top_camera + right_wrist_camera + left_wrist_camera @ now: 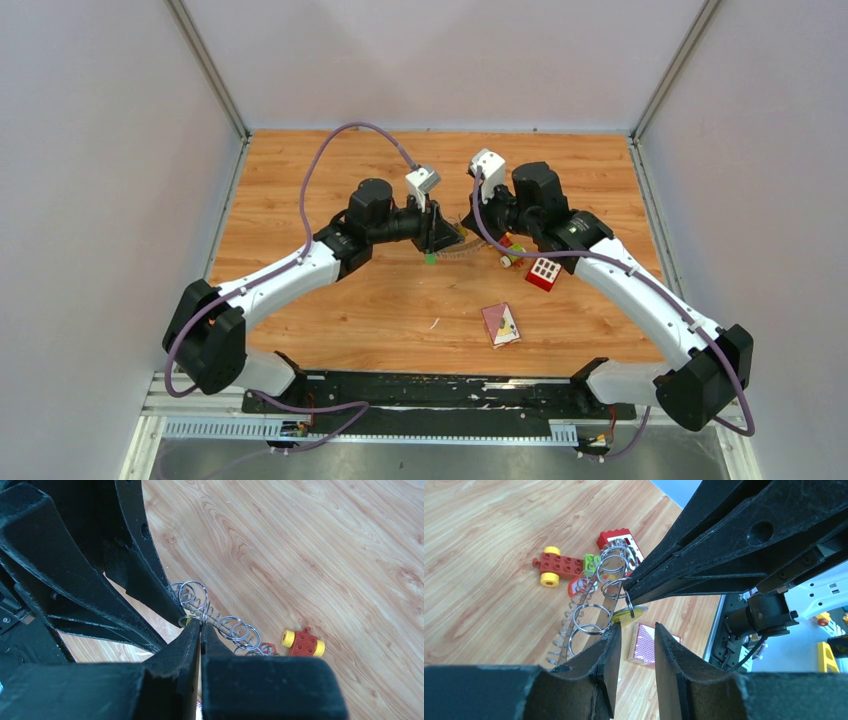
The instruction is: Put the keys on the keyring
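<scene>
So basically both arms lean in over the middle of the wooden table (300,200), nose to nose. The left gripper (636,630) is partly open with nothing between its fingers, one fingertip right up against a wire loop. The right gripper (201,627) is pinched fully shut on a loop of the keyring (462,251), which sits between the two of them mid-table. Near it on the right-arm side are a red block with white buttons (543,272), a patterned card (500,324) and a little red-and-yellow toy (556,566). A yellow key tag (630,615) hangs just under the right fingertips.
</scene>
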`<state>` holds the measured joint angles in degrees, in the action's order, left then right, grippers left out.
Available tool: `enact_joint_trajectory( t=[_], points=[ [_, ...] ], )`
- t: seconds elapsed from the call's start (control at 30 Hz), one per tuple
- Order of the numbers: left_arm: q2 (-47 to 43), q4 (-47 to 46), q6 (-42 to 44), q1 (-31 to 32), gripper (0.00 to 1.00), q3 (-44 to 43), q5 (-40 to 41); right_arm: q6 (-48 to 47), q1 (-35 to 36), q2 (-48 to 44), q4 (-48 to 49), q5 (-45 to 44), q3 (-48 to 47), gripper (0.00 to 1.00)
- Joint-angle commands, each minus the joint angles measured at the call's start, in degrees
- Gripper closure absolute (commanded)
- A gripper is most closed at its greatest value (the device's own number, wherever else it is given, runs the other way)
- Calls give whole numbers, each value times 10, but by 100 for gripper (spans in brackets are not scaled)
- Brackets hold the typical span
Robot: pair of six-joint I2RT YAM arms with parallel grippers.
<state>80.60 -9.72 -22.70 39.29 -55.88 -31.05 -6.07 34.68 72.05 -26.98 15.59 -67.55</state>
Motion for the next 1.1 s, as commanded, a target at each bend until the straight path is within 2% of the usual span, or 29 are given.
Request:
enact_joint_trajectory(
  t=[0.0, 0.87, 1.07],
  points=[
    [1, -36, -18, -4, 62, -28, -6, 12, -1, -5, 49, 11, -5, 100],
    [5, -3, -4, -13, 64, -54, 32, 16, -1, -7, 68, 15, 15, 100],
    [14, 4, 3, -13, 70, -59, 39, 18, -1, -7, 69, 19, 15, 100]
  ],
)
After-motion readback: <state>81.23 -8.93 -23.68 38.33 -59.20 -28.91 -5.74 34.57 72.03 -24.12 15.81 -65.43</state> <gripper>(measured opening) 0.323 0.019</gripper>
